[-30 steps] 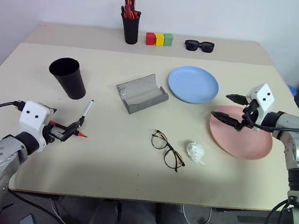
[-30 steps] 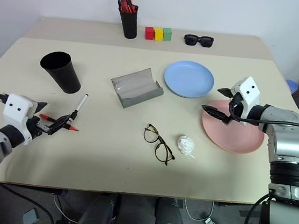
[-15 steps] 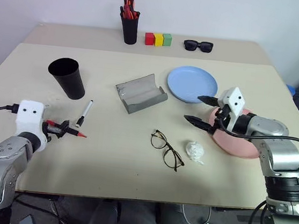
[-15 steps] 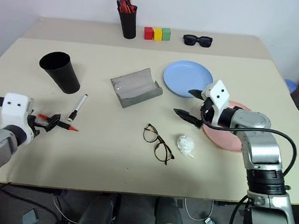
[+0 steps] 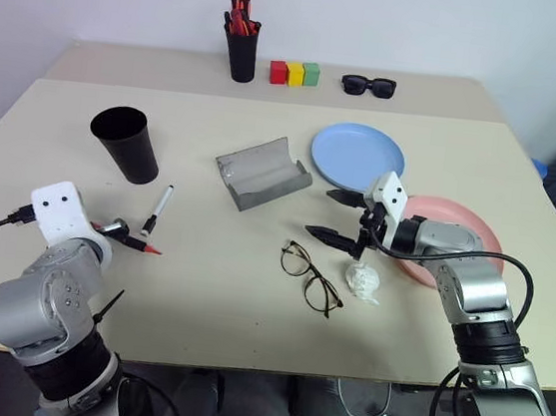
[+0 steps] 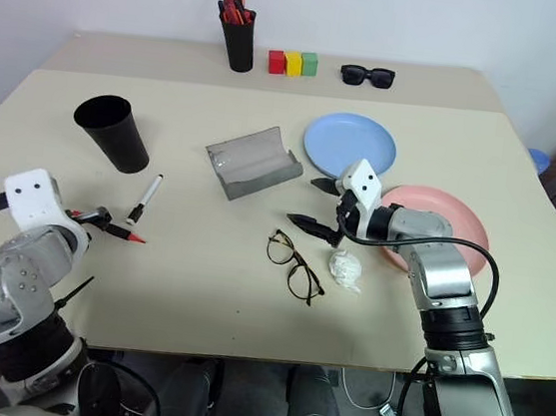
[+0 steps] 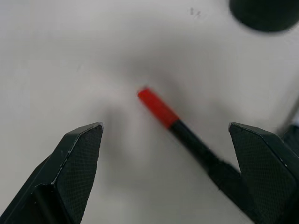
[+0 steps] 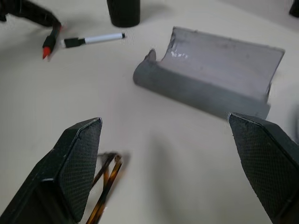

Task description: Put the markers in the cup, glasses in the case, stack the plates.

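The dark marker with a red end (image 5: pixel 140 244) lies at the table's front left. My open left gripper (image 7: pixel 164 127) straddles it without closing; one finger overlaps its dark body. The white marker with a black cap (image 5: pixel 159 212) lies just beyond it, near the black cup (image 5: pixel 127 143). My right gripper (image 5: pixel 331 215) hangs open and empty above the table, between the grey case (image 5: pixel 262 171) and the wire-framed glasses (image 5: pixel 312 279). The blue plate (image 5: pixel 358 157) lies behind it. The pink plate (image 5: pixel 465 239) lies to its right, partly hidden by my forearm.
A crumpled white paper ball (image 5: pixel 362 281) lies right of the glasses. Along the back edge stand a black pen holder with orange-red pens (image 5: pixel 242 51), three coloured blocks (image 5: pixel 295 72) and black sunglasses (image 5: pixel 370 84).
My right gripper has swung left from over the pink plate to the spot above the glasses. My left wrist has rolled over the red-ended marker, which has not moved.
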{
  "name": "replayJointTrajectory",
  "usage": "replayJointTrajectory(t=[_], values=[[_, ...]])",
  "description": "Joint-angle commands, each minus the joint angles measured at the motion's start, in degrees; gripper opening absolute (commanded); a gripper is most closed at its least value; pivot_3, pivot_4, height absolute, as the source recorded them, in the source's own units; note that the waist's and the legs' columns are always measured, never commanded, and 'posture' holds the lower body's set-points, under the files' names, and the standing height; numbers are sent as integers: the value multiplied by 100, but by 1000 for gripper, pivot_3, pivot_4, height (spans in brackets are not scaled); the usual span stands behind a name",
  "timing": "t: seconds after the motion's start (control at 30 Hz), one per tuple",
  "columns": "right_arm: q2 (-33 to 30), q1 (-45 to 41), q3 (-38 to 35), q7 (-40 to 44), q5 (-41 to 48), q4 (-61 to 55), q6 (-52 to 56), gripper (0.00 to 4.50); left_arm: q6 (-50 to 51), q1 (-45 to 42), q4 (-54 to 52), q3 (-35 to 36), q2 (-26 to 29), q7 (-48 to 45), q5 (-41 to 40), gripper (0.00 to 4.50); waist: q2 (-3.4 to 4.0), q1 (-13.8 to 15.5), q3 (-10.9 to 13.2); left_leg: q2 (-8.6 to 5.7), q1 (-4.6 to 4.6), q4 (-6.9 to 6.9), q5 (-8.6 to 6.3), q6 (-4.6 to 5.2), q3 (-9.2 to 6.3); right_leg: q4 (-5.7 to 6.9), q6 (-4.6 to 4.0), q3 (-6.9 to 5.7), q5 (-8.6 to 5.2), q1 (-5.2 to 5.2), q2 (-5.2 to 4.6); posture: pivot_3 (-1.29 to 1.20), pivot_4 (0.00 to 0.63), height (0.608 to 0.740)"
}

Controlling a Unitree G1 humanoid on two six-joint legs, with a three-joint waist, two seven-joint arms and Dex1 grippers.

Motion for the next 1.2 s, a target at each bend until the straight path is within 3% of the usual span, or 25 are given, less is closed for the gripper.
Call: replayJointTrajectory(t=[0.03, 0.1, 0.2, 0.43, 0.7, 0.77, 0.83, 0.9, 1.03, 1.2], values=[[4, -11, -69, 34, 56, -65, -150, 4411, 214, -404, 63, 419, -352, 281, 468, 4421, -1, 11, 0, 0, 0, -1, 0, 0, 0, -1, 0, 0, 0, 1, 0, 0, 150, 740], [-10, 56, -91, 22, 72, -124, -149, 4411, 221, -526, 264, 519, -431, 255, 568, 4421, -3, 9, 1, -1, -1, 0, 0, -1, 0, -3, 0, -1, 0, 1, 0, 0, 150, 740], [-52, 175, -101, 79, 182, -306, -18, 4500, 221, -523, 455, 383, -284, 242, 730, 3580, -3, -3, 1, -1, -1, -3, 0, -1, 0, -4, 1, 0, 0, 1, 0, 0, 150, 740], [-388, 508, 102, 710, 382, -952, 31, 4500, 221, -797, 799, 576, -250, 293, 1081, 118, -2, -16, 1, -1, 1, -6, 0, -1, 0, -4, 3, 0, 0, -1, 0, 0, 150, 740], [-217, 509, 206, 531, 197, -873, -218, 4500, -125, -1022, 1090, 657, -116, 226, 1238, 48, -2, -9, 1, -1, 3, -6, 0, -2, 1, -3, 3, 0, 1, 0, 0, 0, 150, 740], [-143, 488, 231, 454, 155, -827, -284, 4500, -784, -992, 1087, 591, 70, 198, 1227, 48, -5, -11, 2, 0, 3, -6, 0, -2, 1, -3, 3, 0, 1, -1, 0, 0, 150, 740], [-59, 453, 248, 374, 114, -777, -342, 4500, -1782, -766, 1003, 91, 545, 112, 1353, 48, -25, -17, 12, 0, 2, -8, 0, -3, 1, -3, 3, 0, 1, -4, 0, 0, 150, 740], [89, 404, 269, 242, 68, -722, -421, 4500, -3123, -610, 665, -367, 1057, -506, 1137, 48, -33, 1, 16, 4, -1, -15, 2, -6, 0, -1, 2, 0, 2, -12, 2, 0, 150, 740], [290, 358, 283, 88, 88, -715, -486, 4500, -4362, -586, 524, -655, 1481, -1193, 735, 48, -33, 81, 16, -3, -6, -14, 6, -15, 3, -16, 1, 0, 2, -2, -9, 0, 150, 740], [869, 68, 232, -424, 209, -795, -416, 4500, -5660, -1164, 1771, -1209, 1958, -1382, 828, 48, -33, 132, 16, -3, -3, -12, 6, -13, 3, -10, 1, 0, 3, -4, -5, 0, 150, 740]])
